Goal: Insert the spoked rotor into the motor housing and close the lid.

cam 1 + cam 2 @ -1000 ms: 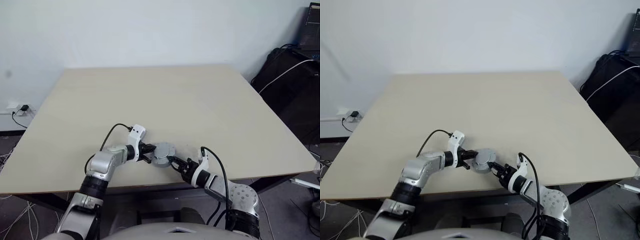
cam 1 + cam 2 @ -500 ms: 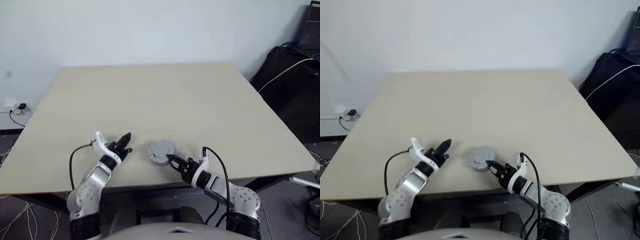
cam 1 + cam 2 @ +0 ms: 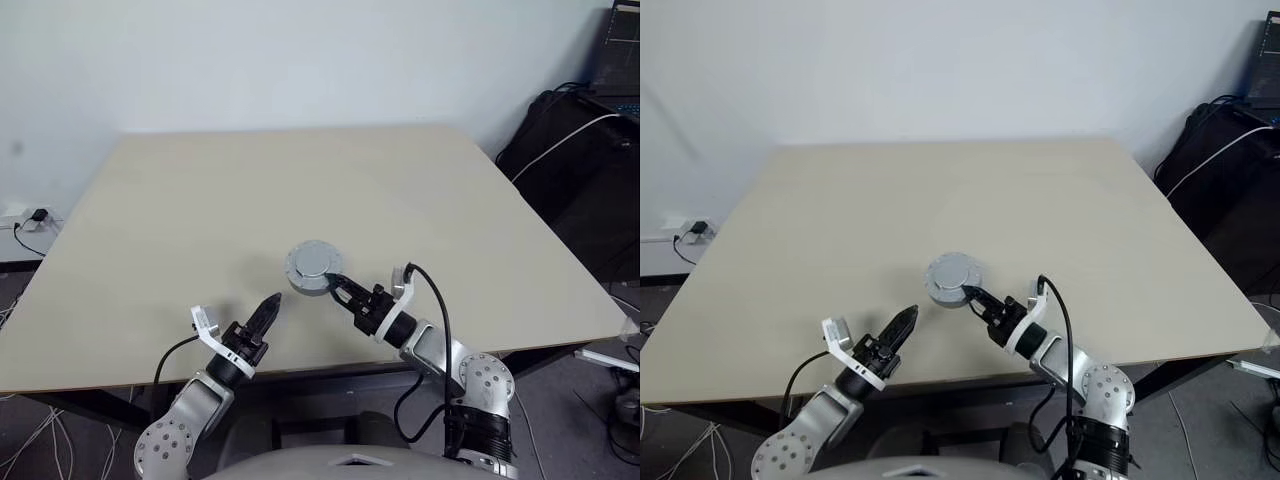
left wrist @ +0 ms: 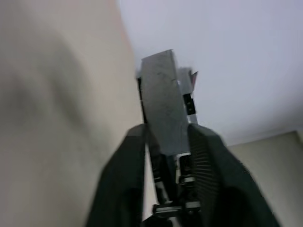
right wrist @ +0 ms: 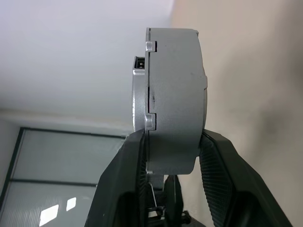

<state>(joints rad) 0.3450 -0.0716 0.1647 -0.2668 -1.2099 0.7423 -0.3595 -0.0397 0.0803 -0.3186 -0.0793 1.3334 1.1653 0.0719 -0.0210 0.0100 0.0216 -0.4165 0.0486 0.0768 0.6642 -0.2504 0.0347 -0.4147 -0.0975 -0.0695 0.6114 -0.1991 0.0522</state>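
Right gripper (image 3: 338, 288) clamps the closed motor (image 3: 314, 267) by its rim; left gripper (image 3: 268, 308), fingers nearly together, holds nothing; lowering flat looks safest.

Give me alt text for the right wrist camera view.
The right gripper clamps the rim of the closed grey motor housing between its two black fingers, seen edge-on. The lid sits on it, a beige table beyond.
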